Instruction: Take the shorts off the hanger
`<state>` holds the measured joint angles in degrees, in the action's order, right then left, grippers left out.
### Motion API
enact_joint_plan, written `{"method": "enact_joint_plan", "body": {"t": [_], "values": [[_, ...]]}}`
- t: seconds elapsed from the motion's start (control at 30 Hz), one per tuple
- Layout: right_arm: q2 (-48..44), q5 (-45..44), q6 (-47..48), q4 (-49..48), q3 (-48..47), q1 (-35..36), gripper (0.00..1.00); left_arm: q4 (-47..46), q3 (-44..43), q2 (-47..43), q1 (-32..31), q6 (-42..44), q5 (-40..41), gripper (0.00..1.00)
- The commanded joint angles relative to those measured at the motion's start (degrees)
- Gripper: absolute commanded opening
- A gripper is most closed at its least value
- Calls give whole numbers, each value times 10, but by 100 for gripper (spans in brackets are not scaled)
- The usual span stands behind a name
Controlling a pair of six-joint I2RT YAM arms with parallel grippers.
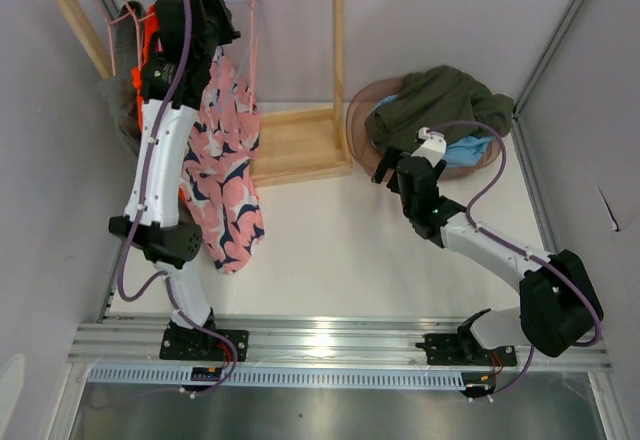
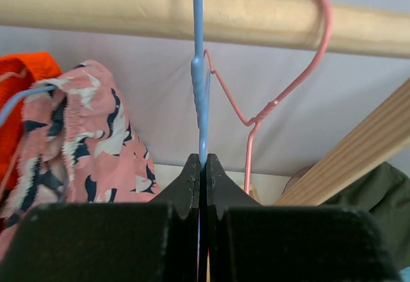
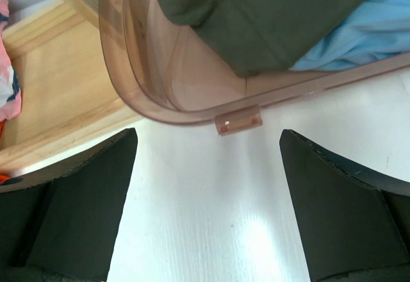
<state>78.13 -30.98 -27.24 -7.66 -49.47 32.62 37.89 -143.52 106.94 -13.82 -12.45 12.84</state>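
Up at the rail (image 2: 128, 6), the left gripper (image 2: 200, 161) pinches the blue hanger (image 2: 199, 83) tight. Left-middle of the top view hang the floral shorts (image 1: 225, 160): soft, light, floppy, probably best grabbed at the waistband. By the basket (image 3: 138, 83), the right gripper (image 3: 206, 142) gapes wide.

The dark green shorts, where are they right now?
In the top view, the dark olive green fabric shorts lie on the right, heaped in the brownish see-through plastic basket over the light blue fabric shorts, beyond the right claw.
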Motion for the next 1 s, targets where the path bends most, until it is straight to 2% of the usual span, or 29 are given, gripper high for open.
{"method": "enact_joint_plan", "body": {"t": [0.0,0.27,0.4,0.47,0.5,0.57,0.67,0.8,0.9,0.97], "values": [[-6,-17,-20,-21,13,26,99,-52,-30,36,6,7,-33,0],[-3,-24,-36,-34,38,57,99,-43,-27,44,10,2,-47,0],[-1,-35,-37,-32,33,73,99,-19,26,2,10,-6,-53,2],[-3,-41,-37,-26,28,83,99,-7,71,-33,10,-8,-58,8],[-4,-46,-36,-24,26,87,99,-4,80,-44,9,-8,-60,16],[-10,-53,-33,-19,23,97,99,3,114,-72,10,-6,-65,22],[-14,-63,-33,-11,21,109,99,10,119,-89,10,-2,-66,35],[-24,-76,-34,-3,21,124,99,38,91,-94,9,9,-64,63],[-26,-84,-35,6,22,135,99,42,76,-113,10,23,-36,75],[-31,-88,-35,13,22,140,99,32,82,-128,21,31,-5,77]]}}
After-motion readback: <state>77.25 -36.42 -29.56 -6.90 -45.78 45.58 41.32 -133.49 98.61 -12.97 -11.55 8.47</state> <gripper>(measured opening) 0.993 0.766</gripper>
